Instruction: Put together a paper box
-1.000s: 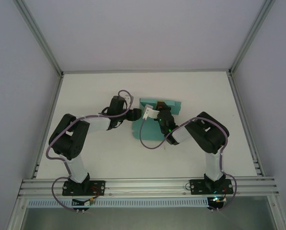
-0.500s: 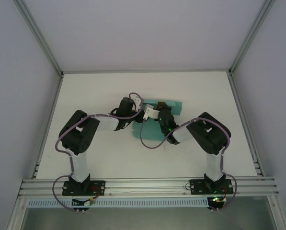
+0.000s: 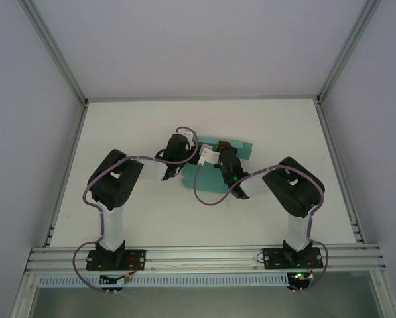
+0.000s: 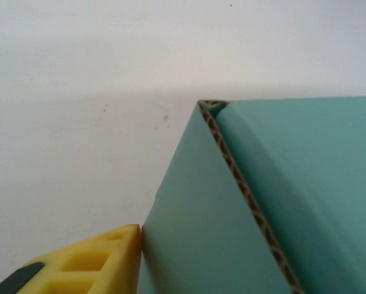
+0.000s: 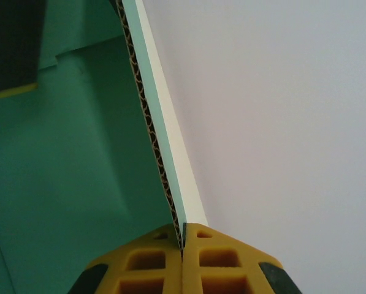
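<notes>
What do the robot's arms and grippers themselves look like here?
The left arm and right arm share black joint housings and pale grey links on black base plates. A purple cable loops along each. A green light glows near the right wrist. The fingers are yellow plastic with moulded hollows and dark patches.

White table with one teal item
The white table (image 3: 131, 126) carries the teal paper box (image 3: 204, 180), partly folded with walls raised, lying just toward 12 o'clock of centre.
</notes>
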`<state>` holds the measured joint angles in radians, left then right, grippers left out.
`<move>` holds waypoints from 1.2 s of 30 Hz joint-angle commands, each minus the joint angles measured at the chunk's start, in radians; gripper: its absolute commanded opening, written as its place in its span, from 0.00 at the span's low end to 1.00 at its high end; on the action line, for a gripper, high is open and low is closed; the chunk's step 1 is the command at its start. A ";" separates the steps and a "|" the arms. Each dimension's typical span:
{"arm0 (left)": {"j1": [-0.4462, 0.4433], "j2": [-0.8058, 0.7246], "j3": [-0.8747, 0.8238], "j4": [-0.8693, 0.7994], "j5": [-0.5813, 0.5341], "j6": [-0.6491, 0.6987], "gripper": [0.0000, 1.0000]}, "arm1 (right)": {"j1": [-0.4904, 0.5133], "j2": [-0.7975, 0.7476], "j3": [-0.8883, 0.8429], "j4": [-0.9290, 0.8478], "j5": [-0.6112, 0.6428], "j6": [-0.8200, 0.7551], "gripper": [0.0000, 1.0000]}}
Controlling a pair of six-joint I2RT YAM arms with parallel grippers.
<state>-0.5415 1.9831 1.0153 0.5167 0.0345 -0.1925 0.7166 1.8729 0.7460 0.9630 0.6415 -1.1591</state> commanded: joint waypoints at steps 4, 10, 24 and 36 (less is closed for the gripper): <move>-0.015 0.022 0.065 0.029 -0.101 -0.002 0.00 | 0.017 -0.003 -0.002 -0.123 -0.066 0.070 0.00; -0.044 0.008 0.061 -0.022 -0.320 -0.063 0.00 | 0.019 0.006 0.009 -0.118 -0.052 0.091 0.00; -0.053 -0.020 0.082 -0.164 -0.284 -0.078 0.20 | 0.017 0.013 0.009 -0.106 -0.031 0.084 0.00; -0.052 -0.104 -0.001 -0.226 -0.276 -0.069 0.34 | 0.017 0.023 0.012 -0.086 -0.007 0.072 0.00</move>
<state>-0.6014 1.9381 1.0412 0.3328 -0.2264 -0.2653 0.7284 1.8694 0.7612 0.9249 0.6380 -1.1107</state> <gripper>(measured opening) 0.336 0.044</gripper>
